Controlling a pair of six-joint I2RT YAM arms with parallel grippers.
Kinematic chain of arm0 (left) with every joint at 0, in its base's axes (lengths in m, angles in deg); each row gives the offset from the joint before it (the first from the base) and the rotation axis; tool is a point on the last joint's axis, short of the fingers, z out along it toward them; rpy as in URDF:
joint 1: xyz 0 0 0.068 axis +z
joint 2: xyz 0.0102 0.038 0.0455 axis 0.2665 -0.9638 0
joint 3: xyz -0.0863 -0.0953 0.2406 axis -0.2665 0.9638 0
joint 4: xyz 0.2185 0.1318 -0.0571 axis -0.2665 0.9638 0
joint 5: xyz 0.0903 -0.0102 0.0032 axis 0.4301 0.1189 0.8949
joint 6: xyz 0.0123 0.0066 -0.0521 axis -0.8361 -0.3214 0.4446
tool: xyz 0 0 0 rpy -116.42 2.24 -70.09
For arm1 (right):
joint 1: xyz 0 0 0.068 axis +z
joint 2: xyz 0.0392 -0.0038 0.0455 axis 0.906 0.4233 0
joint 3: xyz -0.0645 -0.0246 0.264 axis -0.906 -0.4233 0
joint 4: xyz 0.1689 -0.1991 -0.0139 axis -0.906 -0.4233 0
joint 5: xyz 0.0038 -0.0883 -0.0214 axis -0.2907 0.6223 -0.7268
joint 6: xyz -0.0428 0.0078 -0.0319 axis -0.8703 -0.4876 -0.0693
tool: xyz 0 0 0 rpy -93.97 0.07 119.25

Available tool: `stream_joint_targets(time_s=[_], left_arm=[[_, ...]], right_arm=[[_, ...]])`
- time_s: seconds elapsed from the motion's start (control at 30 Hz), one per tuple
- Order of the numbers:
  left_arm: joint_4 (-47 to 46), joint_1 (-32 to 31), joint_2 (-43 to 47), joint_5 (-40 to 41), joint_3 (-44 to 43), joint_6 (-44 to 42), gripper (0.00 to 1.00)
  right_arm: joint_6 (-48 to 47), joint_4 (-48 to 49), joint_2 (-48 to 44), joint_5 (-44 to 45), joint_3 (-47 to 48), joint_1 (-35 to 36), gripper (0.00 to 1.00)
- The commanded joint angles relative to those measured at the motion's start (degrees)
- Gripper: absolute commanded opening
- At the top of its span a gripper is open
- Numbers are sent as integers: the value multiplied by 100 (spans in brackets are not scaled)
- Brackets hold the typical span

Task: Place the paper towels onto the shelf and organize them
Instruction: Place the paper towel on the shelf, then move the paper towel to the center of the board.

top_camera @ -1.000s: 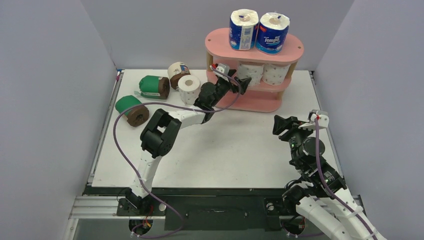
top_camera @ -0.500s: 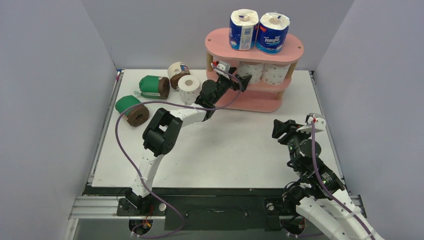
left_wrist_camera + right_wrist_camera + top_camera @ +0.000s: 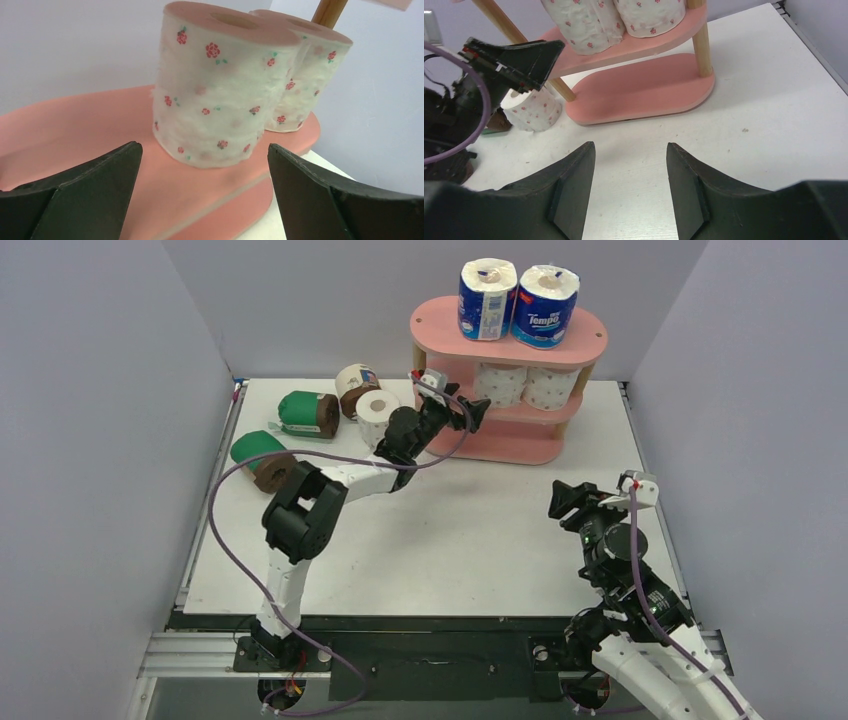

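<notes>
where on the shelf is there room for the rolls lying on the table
The bottom tier looks bare end to end. The middle tier is free on its left half, beside the two dotted rolls, though the open left gripper sits at that edge. The top tier is crowded with two blue-white rolls.

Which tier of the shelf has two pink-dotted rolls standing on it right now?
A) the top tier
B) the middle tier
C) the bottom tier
B: the two pink-dotted rolls stand side by side on the middle board of the shelf, under the blue-white rolls on the top board; the bottom board holds no rolls.
</notes>
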Motion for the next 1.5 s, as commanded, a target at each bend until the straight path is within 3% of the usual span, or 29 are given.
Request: stream_joint_targets(time_s=[0.0,0.2,0.47,0.63,0.73,0.83,1.0,1.17,1.47], left_arm=[[-373,71,1326,350,853,-100,97],[616,75,2865,1594,2243,243,97],[3291,224,4840,3212,3398,746,97],[5198,1123,5418,3346,3398,2022,97],[6589,1845,5155,2737,2869,3206,97],[7239,2645,4357,1445,2249,3472,97],[7585,3218,3081,629,1320,3575,97],[6794,3334,2404,-187,1218,3973,96],[7071,2948,1365,70,-142,3851,97]], right_arm=[[-16,-14,-121,130,-38,46,51],[237,-96,-170,40,-203,50,51],[889,-93,-17,69,-484,54,51],[1160,155,96,10,-722,57,52],[1189,238,309,-180,-787,53,52],[1211,245,496,-310,-755,58,51],[1280,185,596,-387,-769,55,51],[1255,99,443,-293,-886,67,51],[1220,33,317,-148,-1082,55,51]])
